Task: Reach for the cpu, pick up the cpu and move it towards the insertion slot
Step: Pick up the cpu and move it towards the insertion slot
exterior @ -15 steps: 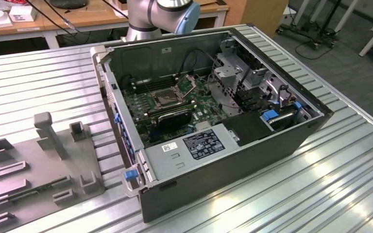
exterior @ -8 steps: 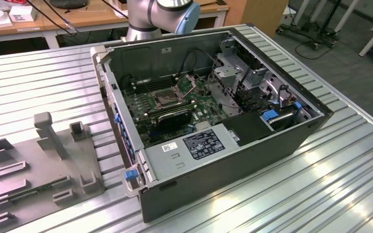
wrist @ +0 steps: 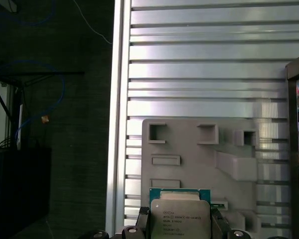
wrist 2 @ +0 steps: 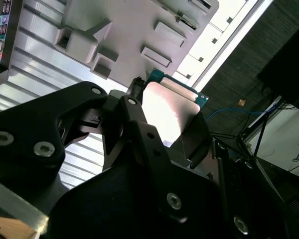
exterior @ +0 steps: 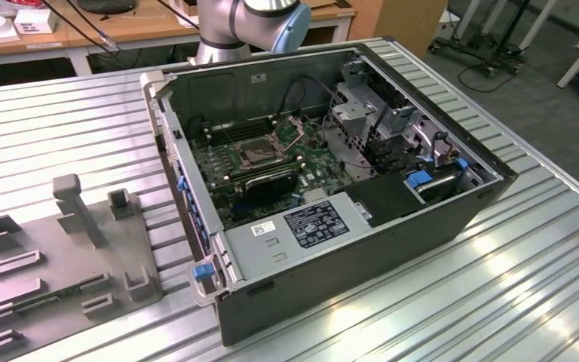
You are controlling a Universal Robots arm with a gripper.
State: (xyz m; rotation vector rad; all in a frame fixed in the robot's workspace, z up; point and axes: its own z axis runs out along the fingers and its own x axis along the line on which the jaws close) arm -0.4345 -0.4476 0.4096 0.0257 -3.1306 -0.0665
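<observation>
Pinching tight, the pincer (wrist 2: 167, 105) holds the cpu (wrist: 180, 217) by two of its sides, with a black finger on each side, as both wrist views show. The cpu hangs over the near edge of a grey block plate (wrist: 199, 162). That plate lies flat on a ribbed metal table (exterior: 531, 264). Beside it on the table sits an open computer box (exterior: 370, 249). Inside the box is the insertion slot (exterior: 253, 154), a dark square in a silver frame, well apart from the plate. Past the table's edge are a dark floor (wrist: 74, 164) and a blue cable (wrist: 57, 97).
</observation>
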